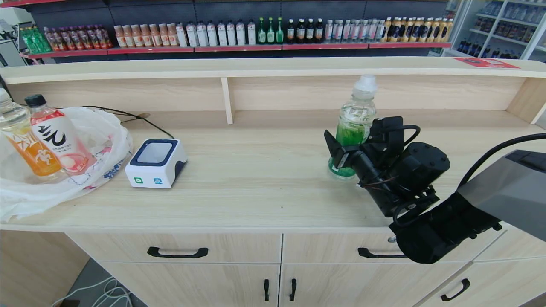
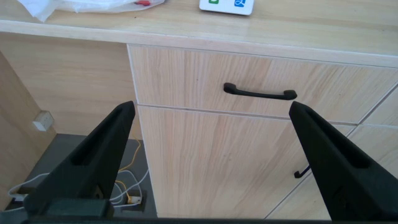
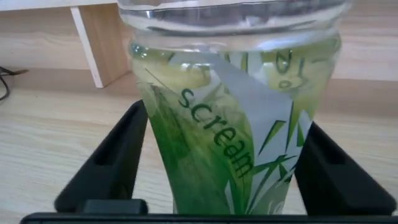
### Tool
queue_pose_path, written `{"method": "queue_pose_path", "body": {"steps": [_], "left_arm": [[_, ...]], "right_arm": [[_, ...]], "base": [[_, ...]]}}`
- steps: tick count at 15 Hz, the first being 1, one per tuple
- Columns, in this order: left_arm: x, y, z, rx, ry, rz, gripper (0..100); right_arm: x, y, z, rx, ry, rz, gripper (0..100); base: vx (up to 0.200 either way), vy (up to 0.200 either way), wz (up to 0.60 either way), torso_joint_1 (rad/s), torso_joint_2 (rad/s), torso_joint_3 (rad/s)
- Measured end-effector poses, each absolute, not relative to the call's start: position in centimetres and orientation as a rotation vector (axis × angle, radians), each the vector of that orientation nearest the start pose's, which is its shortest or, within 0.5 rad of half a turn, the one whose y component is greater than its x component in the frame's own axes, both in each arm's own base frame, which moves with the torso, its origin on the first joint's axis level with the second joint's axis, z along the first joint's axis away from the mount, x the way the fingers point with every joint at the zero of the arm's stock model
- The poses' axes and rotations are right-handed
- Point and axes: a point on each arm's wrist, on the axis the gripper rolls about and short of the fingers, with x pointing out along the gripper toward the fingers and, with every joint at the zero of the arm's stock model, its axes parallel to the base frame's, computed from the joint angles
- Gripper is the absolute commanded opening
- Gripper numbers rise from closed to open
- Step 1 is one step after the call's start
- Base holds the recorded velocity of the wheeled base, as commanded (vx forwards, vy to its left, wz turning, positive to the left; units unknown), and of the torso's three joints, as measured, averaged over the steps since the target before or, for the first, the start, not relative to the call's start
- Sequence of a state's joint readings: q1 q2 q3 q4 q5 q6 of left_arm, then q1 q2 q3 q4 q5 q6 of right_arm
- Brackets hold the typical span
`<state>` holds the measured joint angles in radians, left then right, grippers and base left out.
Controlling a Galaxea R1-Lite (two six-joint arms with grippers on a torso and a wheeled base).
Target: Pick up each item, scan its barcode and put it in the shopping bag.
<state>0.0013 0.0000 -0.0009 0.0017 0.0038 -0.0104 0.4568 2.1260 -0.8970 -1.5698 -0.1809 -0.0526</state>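
Wooden shop counter [image 1: 256,179]: right gripper [image 1: 350,143] spread wide around upright green-labelled bottle [image 1: 357,111]; left gripper [image 2: 211,112] wide, empty, facing drawer handle [image 2: 259,93].

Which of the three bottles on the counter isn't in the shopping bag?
The green-labelled bottle with the white cap, standing alone at the right gripper. The orange bottle and the black-capped pink bottle sit in the shopping bag on the left.

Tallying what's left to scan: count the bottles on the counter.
3. A green bottle stands at right, inside the open right gripper; an orange bottle and a pink bottle stand in the shopping bag at left, which may hide more.
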Motion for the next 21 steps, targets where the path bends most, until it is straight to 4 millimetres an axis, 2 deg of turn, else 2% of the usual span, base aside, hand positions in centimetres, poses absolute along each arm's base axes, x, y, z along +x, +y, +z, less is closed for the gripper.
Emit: {"method": "queue_pose_path", "body": {"steps": [9, 14, 18, 21], "left_arm": [[-2.3, 0.0, 7.6, -0.01, 0.0, 0.005, 100], [-2.3, 0.0, 7.6, -0.01, 0.001, 0.005, 100], [-2.3, 0.0, 7.6, -0.01, 0.0, 0.005, 100], [-2.3, 0.0, 7.5, -0.01, 0.001, 0.005, 100]], "right_arm": [[33.8, 15.8, 15.3, 0.081, -0.317, 0.26, 0], [32.5, 15.7, 16.6, 0.097, -0.336, 0.274, 0], [30.7, 15.3, 18.1, 0.114, -0.359, 0.284, 0], [28.5, 15.3, 19.3, 0.126, -0.374, 0.314, 0]], "base": [[0.0, 0.0, 0.0, 0.0, 0.0, 0.0], [0.0, 0.0, 0.0, 0.0, 0.0, 0.0], [0.0, 0.0, 0.0, 0.0, 0.0, 0.0], [0.0, 0.0, 0.0, 0.0, 0.0, 0.0]]}}
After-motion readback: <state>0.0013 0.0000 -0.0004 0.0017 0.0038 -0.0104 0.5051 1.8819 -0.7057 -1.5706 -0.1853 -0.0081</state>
